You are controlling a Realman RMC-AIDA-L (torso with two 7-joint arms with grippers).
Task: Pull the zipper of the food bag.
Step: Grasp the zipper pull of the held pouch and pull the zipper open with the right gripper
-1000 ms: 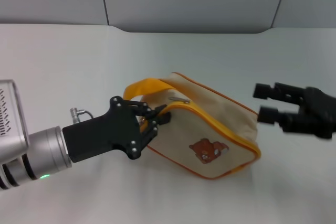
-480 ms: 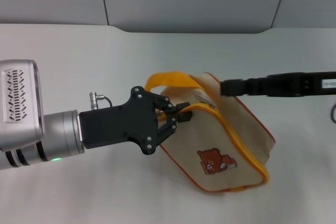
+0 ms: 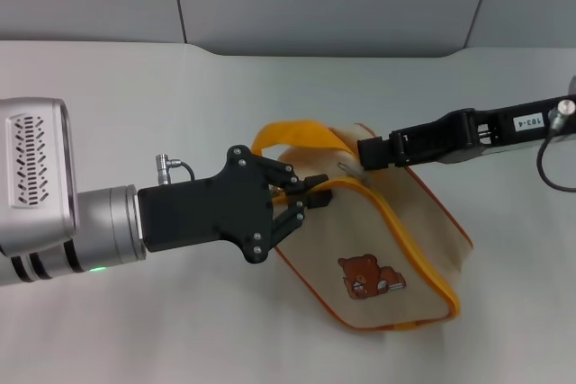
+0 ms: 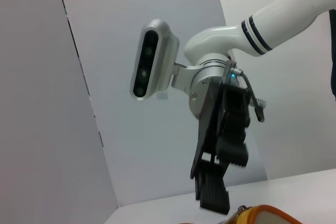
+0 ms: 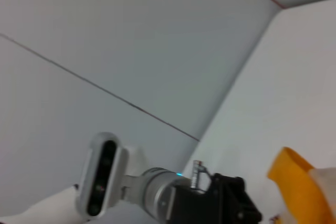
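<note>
In the head view the food bag (image 3: pixel 378 240) lies on its side on the white desk (image 3: pixel 135 87), roughly in the middle of the work area, bear patch facing up and the yellow loop handle (image 3: pixel 292 137) arching off its far-left corner. The left end effector (image 3: pixel 306 197) is clamped on the bag's near-left corner, its fingers pinching the canvas and piping right where the zipper (image 3: pixel 396 222) track begins; the cloth bunches and lifts there, which suggests a light, soft, floppy bag that will drag along rather than resist unless it is anchored like this. The right end effector (image 3: pixel 360 156) reaches in from the right with its tips at the small silver pull tab (image 3: pixel 346 168); the fingers are still about half open and closing, so the tab is not yet gripped. The tab is thin, smooth metal and probably slippery, so it is best taken flat between the pads and pulled along the track, not upward. The left wrist view looks across at the right end effector (image 4: pixel 212 195) hanging point-down just above an orange edge of the bag (image 4: pixel 268 214) at the frame's bottom, its tips seeming narrow. The right wrist view shows the left end effector (image 5: pixel 231 205) dark at the lower edge, with the yellow handle (image 5: pixel 294 184) beside it
</note>
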